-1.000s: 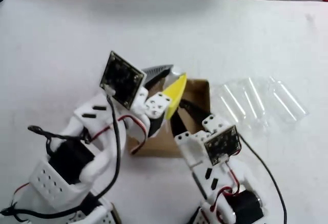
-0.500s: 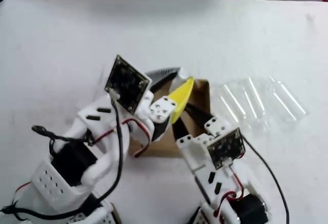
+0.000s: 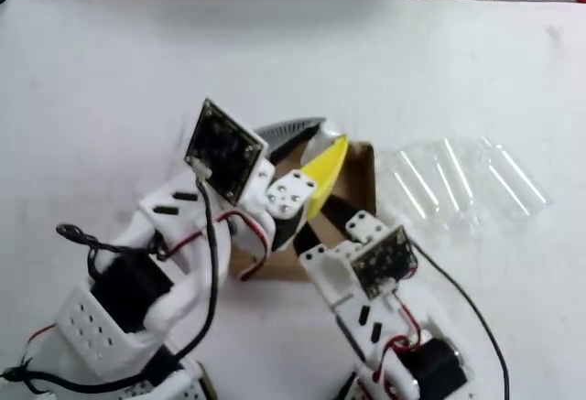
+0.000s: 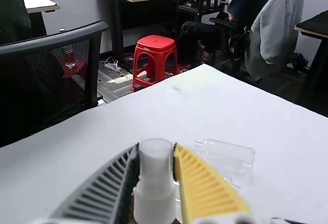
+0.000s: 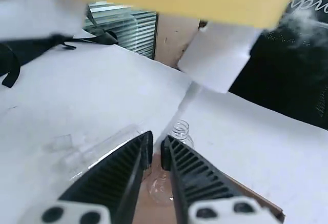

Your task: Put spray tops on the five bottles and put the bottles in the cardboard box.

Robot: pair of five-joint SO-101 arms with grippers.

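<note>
A: Spray top, what and where?
B: White plastic, smooth, a stepped cylinder, upright. The left gripper is clamped on it. The grey finger is on one side and the yellow finger on the other. Both are ribbed wedges and both touch it.
A: Over what?
B: In the high view it sits above the far edge of the box, right of the middle. The box is brown matte cardboard with square corners, mostly under the arms.
A: Right gripper?
B: It comes in from the near side, over the box. Its black ribbed fingers are all but together, with a thin slit between them. I'd call it closed.
A: Any bottle there?
B: One bottle, clear and glossy with a bare threaded neck, upright just beyond the right gripper. I can't tell if they touch.
A: The others?
B: The loose bottles are clear with round bodies. They lie side by side on the table, just right of the box. I can't count them for sure.
A: Edges, room?
B: It's tight at the box. The yellow finger hangs right above the right gripper, and the two grippers are near each other. The loose bottles hem in the box's right side. The table is white, flat and matte. It runs wide to the left and back to a straight far edge.
</note>
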